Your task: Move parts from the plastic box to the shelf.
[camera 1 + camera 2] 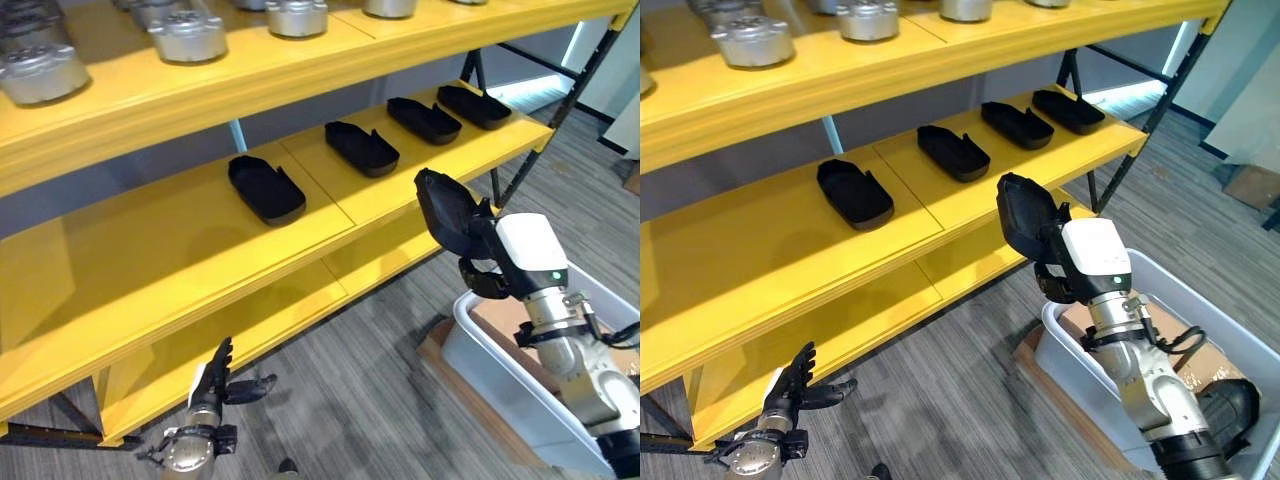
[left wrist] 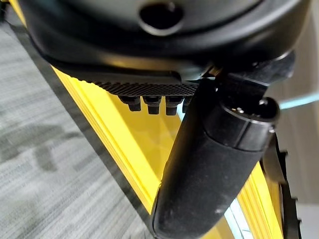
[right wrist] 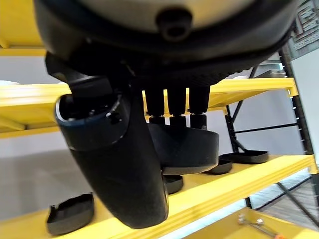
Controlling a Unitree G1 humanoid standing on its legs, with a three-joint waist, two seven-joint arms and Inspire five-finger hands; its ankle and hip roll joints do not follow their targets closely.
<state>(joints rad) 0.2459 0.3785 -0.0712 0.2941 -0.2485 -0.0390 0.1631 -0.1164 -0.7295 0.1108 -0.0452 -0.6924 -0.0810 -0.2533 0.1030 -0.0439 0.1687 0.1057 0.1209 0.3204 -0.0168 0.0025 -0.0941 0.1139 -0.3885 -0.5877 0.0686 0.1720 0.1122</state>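
Right robot hand (image 1: 478, 262) clasping black part (image 1: 443, 208), beside yellow shelf (image 1: 400, 190)

Matt black plastic parts (image 1: 266, 189) (4 shelved), glossy yellow shelf (image 1: 150, 260), dull metal castings (image 1: 188, 35).

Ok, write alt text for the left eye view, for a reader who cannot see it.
The robot's right hand holds a black part up beside the yellow shelf, where four black parts already lie in a row. Below it stands a grey plastic box; the left hand is held open well above the floor.
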